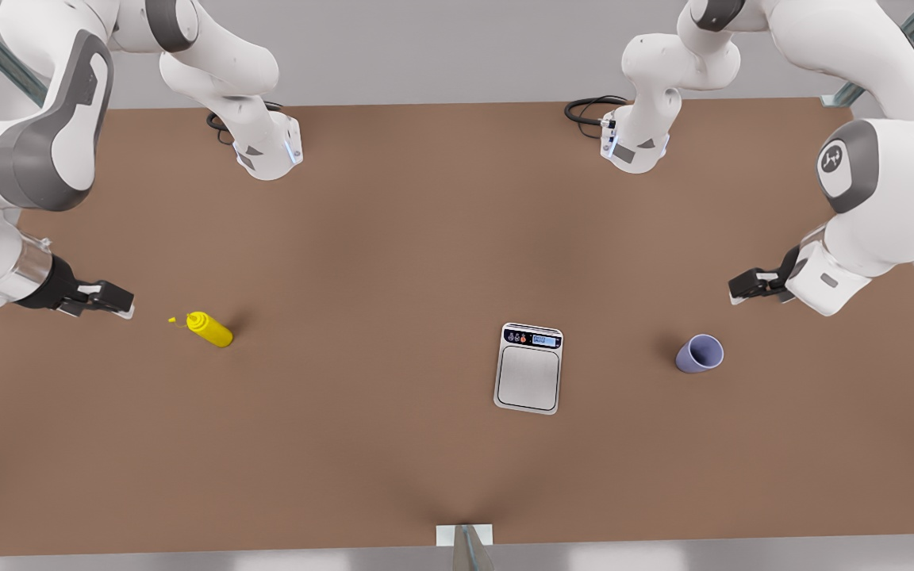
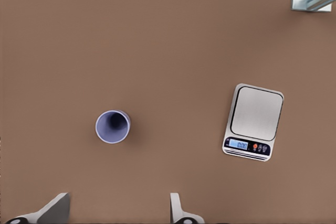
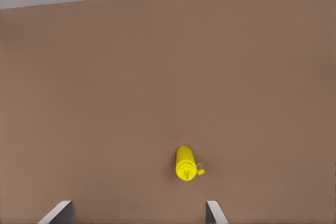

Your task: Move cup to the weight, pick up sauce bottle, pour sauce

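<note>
Both arms are hanging above the brown desk [image 1: 393,238] with nothing in hand, each parked over the thing it looks set to serve. The left gripper [image 1: 746,285], at the front view's right, is hovering near the cup [image 1: 699,354], its fingers [image 2: 176,205] spread wide, the cup showing between and beyond them from the wrist camera. The right gripper [image 1: 112,301], at the front view's left, is waiting just beside the sauce bottle [image 1: 209,328], its fingers [image 3: 212,211] also spread apart and closing on nothing.

The cup is standing upright on the desk, mouth facing up, well apart from the weight [image 1: 529,368], which is lying flat near the middle of the desk, between cup and bottle. Its plate is bare, so the first step, I'd say, is not yet done. That split makes sense: one arm for the cup, the other for the sauce.

The weight's long axis is running near to far, with its display strip at the far end in the front view. As for the bottle, it appears to be standing upright, nozzle and its small tethered cap on top; in the front view it seems to lean towards the left, which is likely only the camera's angle.
</note>
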